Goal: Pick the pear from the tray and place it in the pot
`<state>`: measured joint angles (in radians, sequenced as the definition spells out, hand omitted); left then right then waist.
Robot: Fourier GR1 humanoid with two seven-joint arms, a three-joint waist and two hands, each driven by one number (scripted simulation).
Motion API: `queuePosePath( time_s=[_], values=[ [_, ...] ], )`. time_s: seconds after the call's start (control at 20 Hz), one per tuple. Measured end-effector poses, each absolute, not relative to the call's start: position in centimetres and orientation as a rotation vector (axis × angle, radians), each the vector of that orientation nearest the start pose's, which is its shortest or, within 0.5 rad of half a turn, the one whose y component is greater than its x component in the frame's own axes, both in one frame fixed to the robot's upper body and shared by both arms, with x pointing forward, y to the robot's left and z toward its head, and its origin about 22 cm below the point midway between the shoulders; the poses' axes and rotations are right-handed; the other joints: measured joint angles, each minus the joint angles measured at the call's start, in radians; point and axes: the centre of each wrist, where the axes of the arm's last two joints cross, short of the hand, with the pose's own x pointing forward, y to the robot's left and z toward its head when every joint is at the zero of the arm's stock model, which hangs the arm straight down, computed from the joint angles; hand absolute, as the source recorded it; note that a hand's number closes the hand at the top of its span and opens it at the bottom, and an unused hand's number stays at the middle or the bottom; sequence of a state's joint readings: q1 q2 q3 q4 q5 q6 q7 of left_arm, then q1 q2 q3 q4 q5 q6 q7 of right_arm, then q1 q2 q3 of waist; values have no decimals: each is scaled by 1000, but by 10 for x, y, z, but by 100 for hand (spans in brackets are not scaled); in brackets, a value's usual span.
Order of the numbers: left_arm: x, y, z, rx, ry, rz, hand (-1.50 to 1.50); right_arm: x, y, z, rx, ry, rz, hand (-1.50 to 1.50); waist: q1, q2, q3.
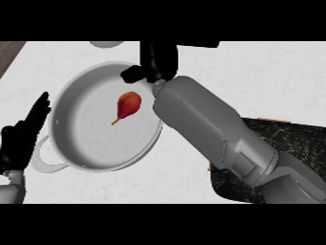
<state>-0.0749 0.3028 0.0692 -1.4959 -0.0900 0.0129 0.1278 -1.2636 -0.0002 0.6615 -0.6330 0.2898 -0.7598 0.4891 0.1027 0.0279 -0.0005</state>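
A red-orange pear (128, 105) lies on the floor of the grey pot (81, 143), stem pointing to the lower left. My right forearm crosses from the lower right, and my right hand (157, 60) hovers over the pot's far right rim, fingers straight, thumb (132, 73) out to the side. It is open and holds nothing; a gap separates it from the pear. The black speckled tray (303, 143) sits at the lower right, partly hidden under the forearm. My left hand (23, 134) rests open beside the pot's left rim, fingers up.
A pot handle (47, 165) sticks out at the lower left. A pale round object (107, 44) shows at the counter's far edge. White counter (264, 76) spreads to the right of the pot; a wooden floor shows past the top corners.
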Motion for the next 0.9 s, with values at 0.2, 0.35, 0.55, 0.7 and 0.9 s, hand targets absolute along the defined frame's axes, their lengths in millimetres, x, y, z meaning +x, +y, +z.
queuePosePath(
  time_s=[0.2, 0.35, 0.55, 0.7, 0.9],
  values=[
    [259, 310, 27, 372, -1424, -218, 0, 390, 19, 151, -649, -1886, 345, -150, -6, -4, 1],
    [255, 312, 25, 383, -1422, -208, 0, 387, 19, 154, -563, -1904, 268, -150, -18, -9, 1],
    [248, 321, 23, 403, -1410, -189, 0, 380, 17, 153, -436, -1897, 226, -150, -49, -17, 1],
    [245, 322, 22, 411, -1395, -166, 0, 372, 13, 146, -352, -1893, 209, -150, -67, -22, 1],
    [232, 326, 20, 428, -1388, -152, 0, 355, -2, 131, -288, -1899, 188, -150, -91, -29, 1]
  ],
)
